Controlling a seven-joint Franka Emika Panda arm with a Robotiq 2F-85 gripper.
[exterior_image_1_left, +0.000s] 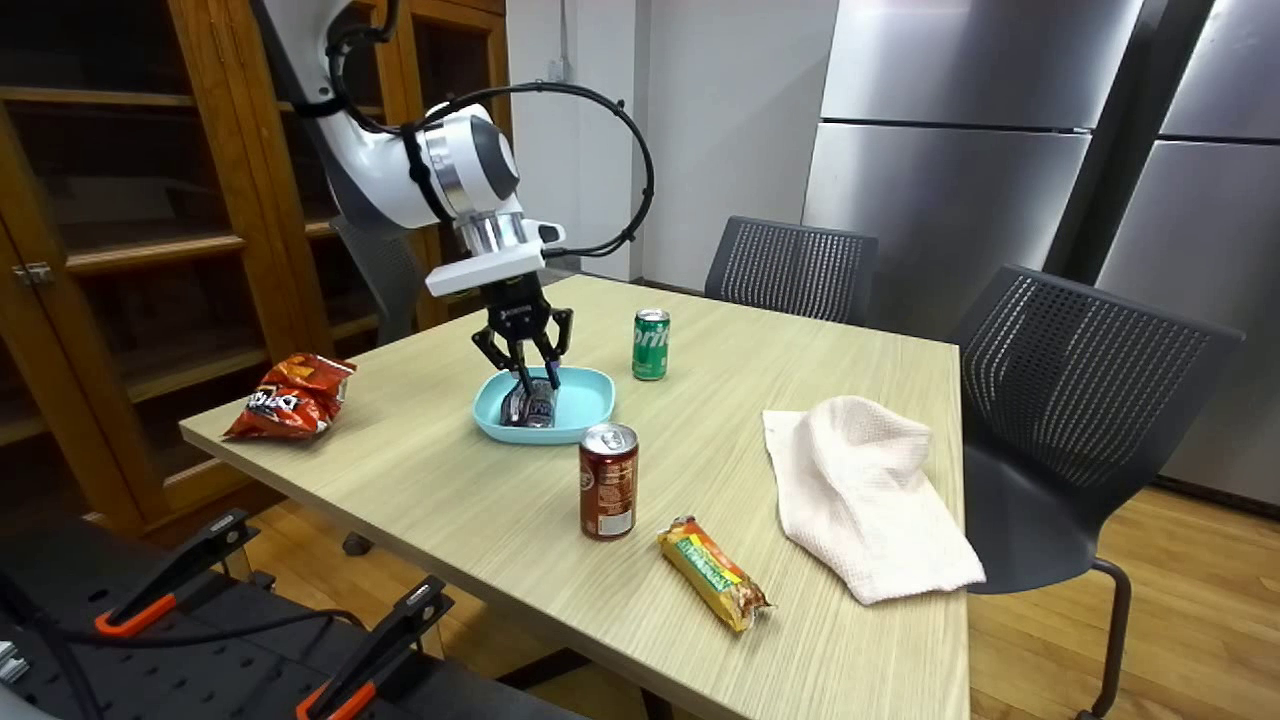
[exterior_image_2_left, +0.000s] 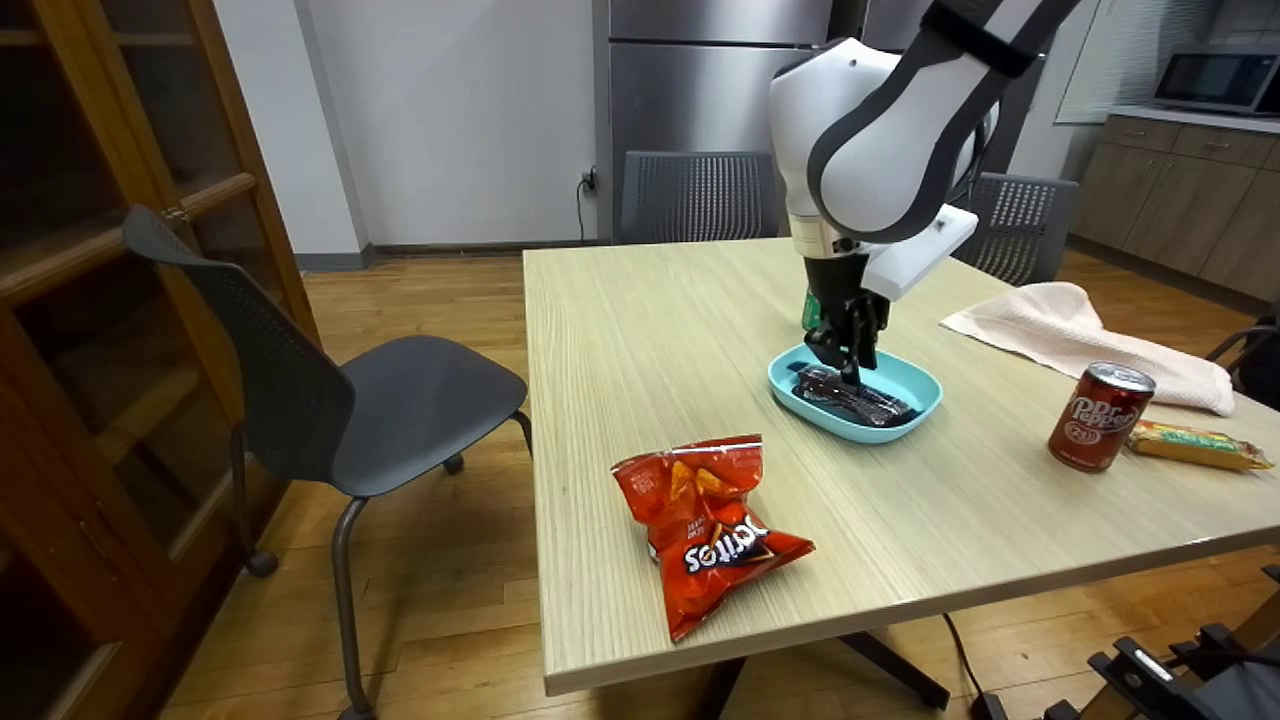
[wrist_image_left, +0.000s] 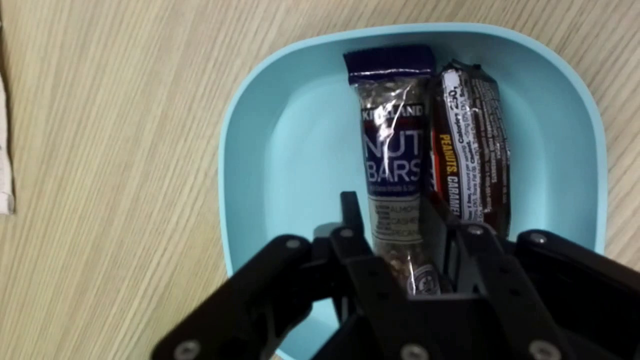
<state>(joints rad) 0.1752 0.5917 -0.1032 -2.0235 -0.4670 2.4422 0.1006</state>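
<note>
Straddling a nut bar inside a light blue tray, at the bar's lower half in the wrist view, with the gripper low in the centre of the frame. Parted by only a little more than the bar's width, judging by a sliver of tray visible between bar and fingertip on the left of the frame; impossible to tell about contact on the right, for blur. Running nearly top to bottom along the bar's long axis, from the dark blue end at upper centre to the clear end at lower centre, so roughly square to the line between the 2 fingertips. Crowded on the right of the frame by 1 candy bar, just beside the nut bar. Pointing down into the tray in both exterior views, near a green can right of it in an exterior view
</note>
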